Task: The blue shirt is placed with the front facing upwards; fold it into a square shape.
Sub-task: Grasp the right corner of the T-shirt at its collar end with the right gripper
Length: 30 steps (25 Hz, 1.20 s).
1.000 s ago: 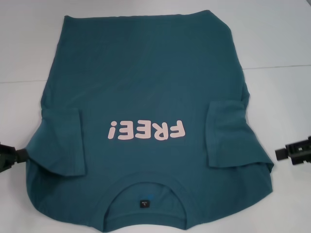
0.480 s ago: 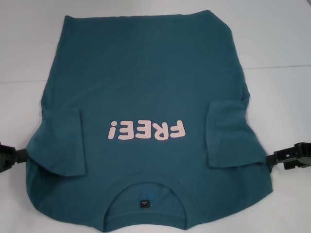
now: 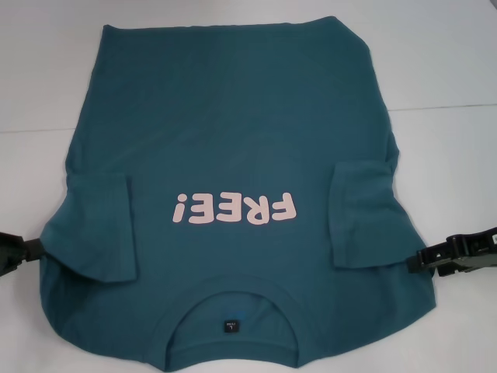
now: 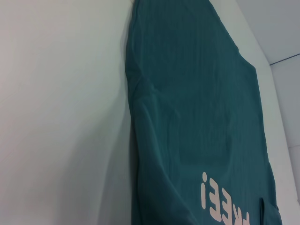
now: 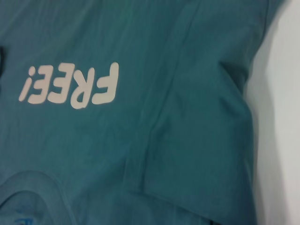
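You are looking at a blue shirt [image 3: 233, 140] in one plain, dark teal-blue shade, with no stripe or print across it apart from the pale pink "FREE!" lettering [image 3: 235, 209] on the chest. Its collar [image 3: 233, 299] is the same teal, and the small neck label [image 3: 231, 327] inside reads near black with a tiny pale mark. Under it you have a white table [image 3: 435, 62], and the left gripper [image 3: 19, 250] and right gripper [image 3: 454, 254] at the shirt's edges are black.
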{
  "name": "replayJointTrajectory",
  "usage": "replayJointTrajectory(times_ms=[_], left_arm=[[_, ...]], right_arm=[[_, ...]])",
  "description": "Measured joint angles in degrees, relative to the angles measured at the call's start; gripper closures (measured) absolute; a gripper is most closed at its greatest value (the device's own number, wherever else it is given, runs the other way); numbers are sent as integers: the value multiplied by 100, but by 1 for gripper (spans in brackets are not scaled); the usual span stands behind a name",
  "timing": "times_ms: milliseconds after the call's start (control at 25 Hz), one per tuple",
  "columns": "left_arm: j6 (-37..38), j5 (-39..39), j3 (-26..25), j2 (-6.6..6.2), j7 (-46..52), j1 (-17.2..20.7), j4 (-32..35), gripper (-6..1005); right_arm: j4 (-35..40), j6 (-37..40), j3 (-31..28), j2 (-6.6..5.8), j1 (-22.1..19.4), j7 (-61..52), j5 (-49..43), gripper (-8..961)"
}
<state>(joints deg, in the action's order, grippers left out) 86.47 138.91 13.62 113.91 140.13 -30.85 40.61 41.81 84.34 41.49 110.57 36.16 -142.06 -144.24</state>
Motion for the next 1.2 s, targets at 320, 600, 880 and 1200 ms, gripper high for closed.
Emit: replayJointTrajectory(times_ms=[320,600,880,1200], left_arm=[[-11,-5,0,11,-3,1,-6,997],[-51,-5,0,18,-3,-2,-49,997],[-41,-5,0,11,-3,-34,-60,997],[-27,-4,0,8,-3,-30,-62,997]], right_arm=[[-310,-182,33,61,224,-5,-96,200],[-488,-332,223,114,401,-40,-103,227],[-445,-366,281,160,488,-62,-103,255],[-461,-368,281,151,511,-84,-229,587]])
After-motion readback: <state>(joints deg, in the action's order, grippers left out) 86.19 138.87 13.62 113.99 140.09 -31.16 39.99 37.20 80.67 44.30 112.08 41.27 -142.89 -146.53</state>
